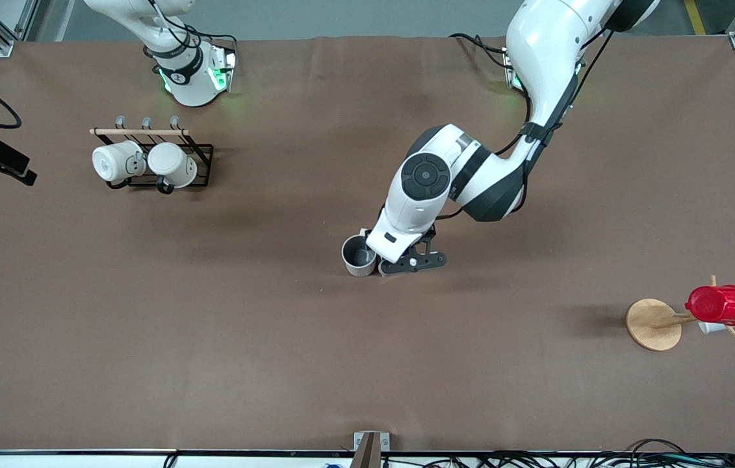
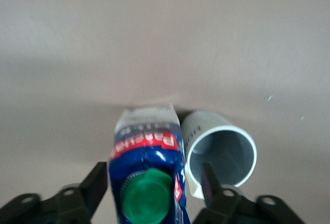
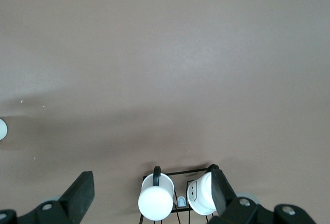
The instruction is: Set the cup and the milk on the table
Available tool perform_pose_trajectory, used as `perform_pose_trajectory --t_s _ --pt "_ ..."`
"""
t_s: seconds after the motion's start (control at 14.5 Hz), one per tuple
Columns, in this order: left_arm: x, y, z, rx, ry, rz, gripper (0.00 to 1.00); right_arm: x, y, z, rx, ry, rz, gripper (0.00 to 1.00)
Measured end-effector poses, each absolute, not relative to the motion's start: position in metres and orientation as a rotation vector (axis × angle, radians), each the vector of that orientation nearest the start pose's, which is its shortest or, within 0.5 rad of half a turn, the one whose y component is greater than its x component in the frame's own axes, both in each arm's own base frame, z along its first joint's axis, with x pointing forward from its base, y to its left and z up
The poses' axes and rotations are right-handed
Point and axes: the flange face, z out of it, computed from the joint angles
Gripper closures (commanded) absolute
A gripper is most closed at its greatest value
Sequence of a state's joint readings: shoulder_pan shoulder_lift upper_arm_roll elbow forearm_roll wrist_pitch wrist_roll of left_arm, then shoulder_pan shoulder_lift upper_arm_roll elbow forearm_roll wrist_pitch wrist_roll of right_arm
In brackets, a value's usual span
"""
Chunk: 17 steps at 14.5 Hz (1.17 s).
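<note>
The milk (image 2: 147, 157), a dark-blue carton with a green cap and a red label, stands upright on the brown table (image 1: 211, 338) near its middle. The cup (image 1: 359, 255), cream-white with a grey inside, stands upright right beside the carton, toward the right arm's end; it also shows in the left wrist view (image 2: 221, 152). My left gripper (image 1: 409, 263) is down over the carton. Its fingers (image 2: 98, 182) straddle the milk with a gap on the cup's side, so it is open (image 2: 153, 180). In the front view the hand hides the carton. My right gripper (image 3: 152, 195) is open and empty, high above the mug rack.
A black wire rack (image 1: 201, 162) with two white mugs (image 1: 117, 161) with faces drawn on them stands near the right arm's base. A round wooden disc (image 1: 652, 324) with a peg stand carries a red ribbed cup (image 1: 721, 304) toward the left arm's end, nearer the front camera.
</note>
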State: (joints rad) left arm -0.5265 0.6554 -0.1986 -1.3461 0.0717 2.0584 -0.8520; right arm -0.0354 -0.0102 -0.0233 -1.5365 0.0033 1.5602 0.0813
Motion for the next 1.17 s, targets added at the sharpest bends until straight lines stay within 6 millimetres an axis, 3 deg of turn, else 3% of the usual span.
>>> perform_pose_trajectory --t_s 0.14,0.34,0.48,0.62,0.9,1.17 --pt "0.595 -0.425 0.396 -3.193 -0.251 -0.095 0.0 0.546 -0.025 0.657 -3.123 0.2 -0.046 0.0" --pt "0.623 -0.337 0.476 -3.158 -0.287 -0.16 0.0 0.545 -0.019 0.66 -3.122 0.185 -0.033 0.0" --pt "0.626 -0.28 0.524 -3.128 -0.284 -0.157 0.0 0.545 -0.021 0.66 -3.122 0.19 -0.028 0.0" --pt "0.616 -0.236 0.561 -3.097 -0.203 -0.109 0.0 0.545 -0.021 0.659 -3.122 0.191 -0.025 0.0" --pt "0.59 -0.176 0.611 -3.059 0.001 -0.028 0.0 0.545 -0.022 0.659 -3.122 0.192 -0.022 0.0" --pt "0.568 -0.121 0.626 -3.064 0.086 -0.002 0.0 0.544 -0.022 0.659 -3.122 0.186 -0.017 0.0"
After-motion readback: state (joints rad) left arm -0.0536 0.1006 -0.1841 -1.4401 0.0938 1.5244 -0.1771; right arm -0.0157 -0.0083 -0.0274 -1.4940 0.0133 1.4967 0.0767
